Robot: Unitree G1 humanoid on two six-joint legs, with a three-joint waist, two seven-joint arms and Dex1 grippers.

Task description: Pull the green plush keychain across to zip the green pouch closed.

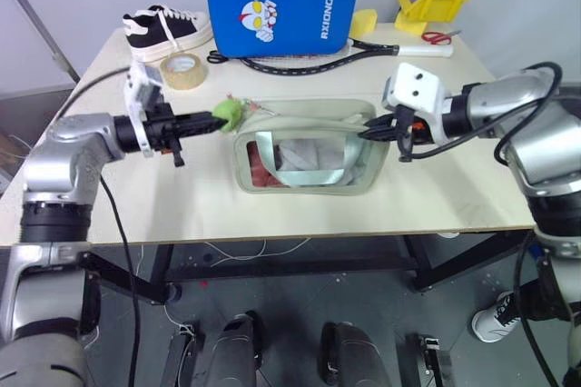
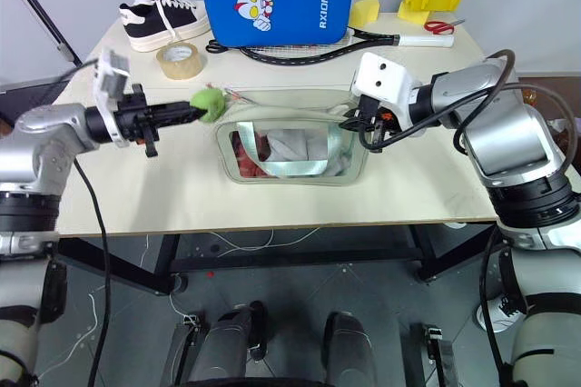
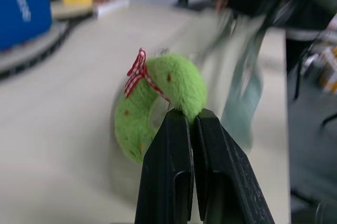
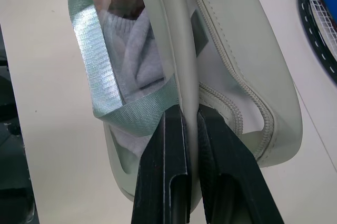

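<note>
On the surface [image 1: 182,196] nearest us, green pouch [image 1: 309,162] stands upright | right gripper [image 1: 370,132] jaws clamped tight on its right edge | left gripper [image 1: 211,121] jaws pinched shut on green plush keychain [image 1: 228,113] at pouch's far-left corner

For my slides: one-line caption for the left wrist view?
Left hand shut on fuzzy green plush keychain with red checked bow.
</note>
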